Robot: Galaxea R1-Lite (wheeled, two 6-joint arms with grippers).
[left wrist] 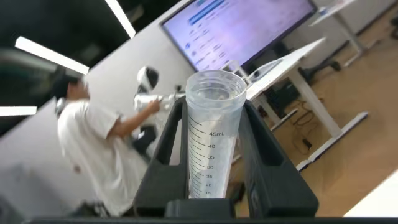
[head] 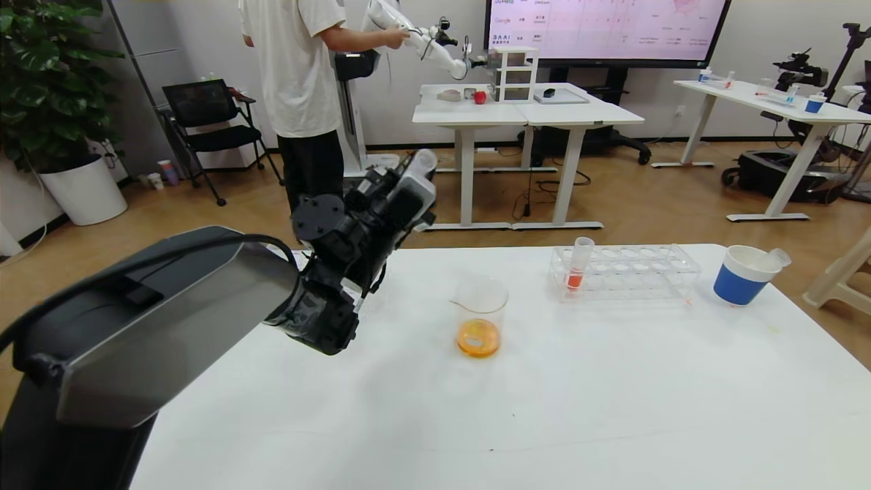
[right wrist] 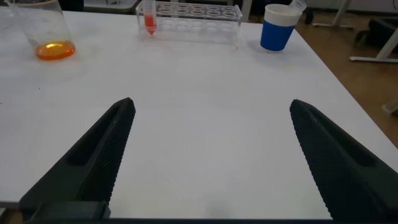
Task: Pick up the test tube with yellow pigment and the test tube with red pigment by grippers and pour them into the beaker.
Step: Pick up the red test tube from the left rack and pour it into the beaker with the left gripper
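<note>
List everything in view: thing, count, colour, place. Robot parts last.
beaker: one, clear with orange liquid at the bottom, middle of the white table.
test tube rack: one, clear, far side of the table, right of the beaker.
test tube with red pigment: one, orange-red liquid, upright in the rack's left end.
paper cup: one, blue and white, far right, with a clear tube leaning in it.
empty test tube: one, clear, graduated, held by the left gripper.
left gripper: raised left of the beaker, fingers shut on the tube.
right gripper: low over the near table, fingers open.
</note>
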